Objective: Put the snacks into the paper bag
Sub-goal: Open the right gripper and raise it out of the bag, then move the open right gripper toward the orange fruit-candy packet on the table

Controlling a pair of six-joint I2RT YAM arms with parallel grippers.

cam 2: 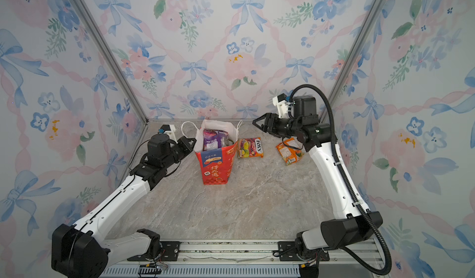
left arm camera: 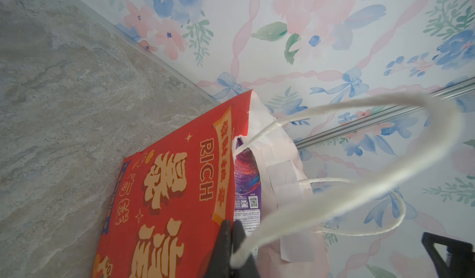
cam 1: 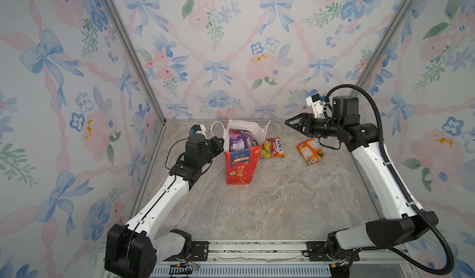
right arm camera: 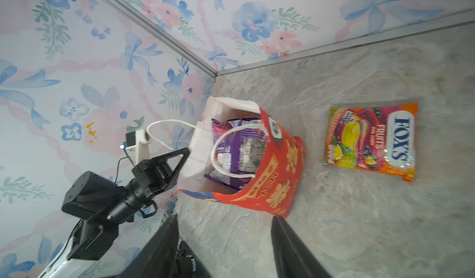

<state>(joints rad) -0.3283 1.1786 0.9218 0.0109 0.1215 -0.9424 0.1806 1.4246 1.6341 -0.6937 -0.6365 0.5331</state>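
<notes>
The left tool (cam 1: 220,141) is clamped on the rim of the upright paper bag (cam 1: 240,166), likely keeping its mouth open on the counter (cam 1: 270,202). The right tool (cam 1: 289,123) hovers open and empty. A purple packet (cam 1: 239,139) sits inside the bag, while the FOX'S packet (cam 1: 273,148) and the orange packet (cam 1: 309,152) lie outside it.

Floral, bow-patterned wallpaper walls (cam 1: 231,45) and aluminium corner posts (cam 1: 131,50) enclose a grey marbled floor (cam 1: 270,207).

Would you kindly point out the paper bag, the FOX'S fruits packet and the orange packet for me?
paper bag (cam 1: 240,168): a top view, on its red front panel.
FOX'S fruits packet (right arm camera: 370,140): right wrist view, middle of its printed face.
orange packet (cam 1: 310,151): a top view, middle of its face.
</notes>
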